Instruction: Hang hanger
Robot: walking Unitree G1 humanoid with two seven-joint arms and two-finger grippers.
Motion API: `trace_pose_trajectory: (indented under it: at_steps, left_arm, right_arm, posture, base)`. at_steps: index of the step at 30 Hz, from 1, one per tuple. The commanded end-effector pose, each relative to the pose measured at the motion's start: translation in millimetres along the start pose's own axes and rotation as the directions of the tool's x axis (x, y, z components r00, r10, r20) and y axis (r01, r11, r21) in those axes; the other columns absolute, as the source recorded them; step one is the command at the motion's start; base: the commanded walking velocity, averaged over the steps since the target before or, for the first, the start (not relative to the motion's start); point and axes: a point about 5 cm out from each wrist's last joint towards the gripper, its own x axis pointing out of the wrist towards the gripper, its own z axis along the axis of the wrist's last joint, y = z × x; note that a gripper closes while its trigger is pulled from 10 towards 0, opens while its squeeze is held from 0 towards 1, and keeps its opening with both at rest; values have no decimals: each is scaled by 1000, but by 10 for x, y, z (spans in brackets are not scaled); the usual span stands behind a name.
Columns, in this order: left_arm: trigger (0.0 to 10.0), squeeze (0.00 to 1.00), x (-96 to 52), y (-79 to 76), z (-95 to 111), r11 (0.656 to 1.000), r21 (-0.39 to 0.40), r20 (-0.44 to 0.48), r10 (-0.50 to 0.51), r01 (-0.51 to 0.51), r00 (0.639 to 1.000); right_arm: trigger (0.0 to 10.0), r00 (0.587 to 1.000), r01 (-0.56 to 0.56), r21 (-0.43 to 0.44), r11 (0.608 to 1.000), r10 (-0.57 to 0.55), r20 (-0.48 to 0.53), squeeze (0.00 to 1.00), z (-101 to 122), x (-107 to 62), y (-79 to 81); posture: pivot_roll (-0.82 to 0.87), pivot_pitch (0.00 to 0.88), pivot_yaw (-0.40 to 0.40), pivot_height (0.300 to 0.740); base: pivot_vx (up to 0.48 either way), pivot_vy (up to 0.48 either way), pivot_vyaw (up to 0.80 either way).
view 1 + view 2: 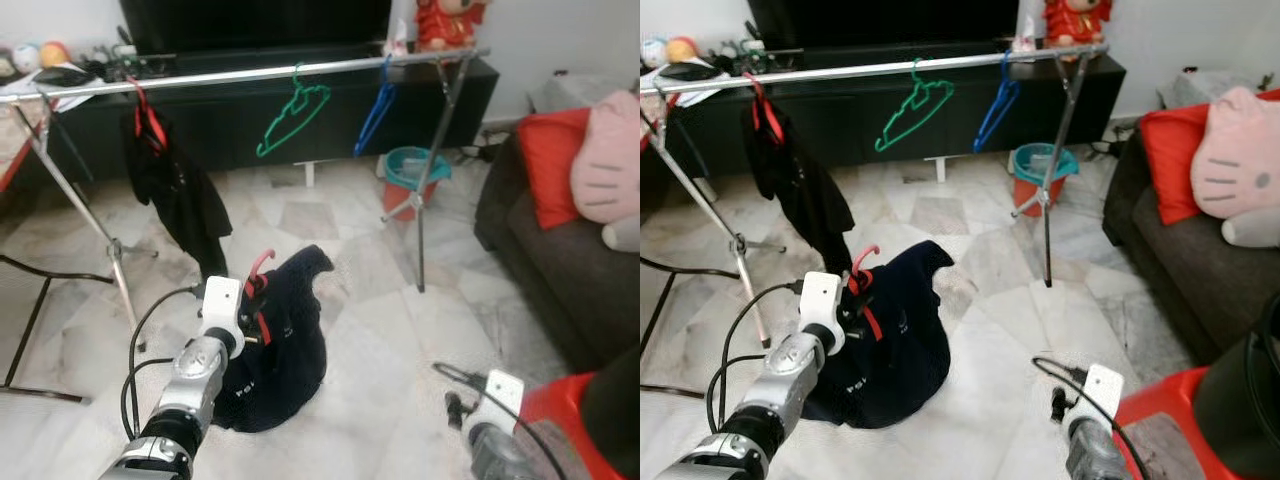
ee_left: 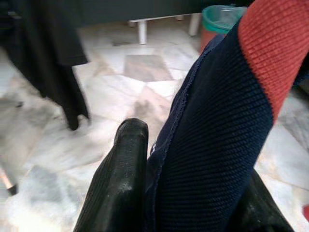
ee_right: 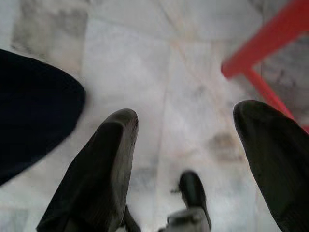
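red hanger (image 1: 258,268) with dark navy garment (image 1: 283,340), held above floor

- The left arm (image 1: 190,385) is a silver, ribbed metal tube with a black collar nearer the body.
- A white, boxy wrist housing (image 1: 222,300) caps that arm.
- Black cables (image 1: 140,345) loop from the white housing down along the arm.
- The right arm (image 1: 1088,445) ends in a smaller white block above a grey metal segment, with a thin black cable (image 1: 1052,368) curling off it.
- The fingers (image 3: 99,179) are matte black, broad and round-tipped.
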Motion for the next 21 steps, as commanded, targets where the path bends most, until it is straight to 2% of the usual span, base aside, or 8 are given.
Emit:
trace_pose_trajectory:
  at_steps: [1,9,11,13,18,21]
  left_arm:
    - [10000,0,-16,65,51,1000,-5,42,25,-25,999]
    - [10000,0,-27,91,23,998,-23,40,53,-52,998]
    - [10000,0,-41,133,17,996,-18,41,82,-82,996]
    - [10000,0,-86,246,10,989,-32,50,143,-142,988]
    - [10000,0,-147,361,36,980,-33,78,199,-197,977]
    - [10000,0,-173,359,25,979,-35,85,201,-199,976]
  right_arm:
    - [10000,1000,11,15,1000,-11,-4,0,-28,-7,-39]
    - [10000,999,31,-47,998,-33,-30,0,-168,-39,-100]
    - [10000,999,27,-63,998,-30,-35,0,-193,-44,-96]
    - [10000,999,29,-70,997,-32,-34,0,-206,-48,-97]
    - [10000,999,36,-74,997,-38,-31,0,-197,-46,-102]
    - [10000,999,41,-73,996,-43,-32,0,-197,-47,-118]
  posture:
    - [22,0,33,740]
    - [13,0,39,740]
    - [14,0,40,740]
    - [15,0,40,740]
    - [21,0,34,740]
    - [31,0,28,740]
  base:
    - [244,0,0]
    - [292,0,0]
    - [334,0,0]
    - [334,0,0]
    - [337,0,0]
    - [341,0,0]
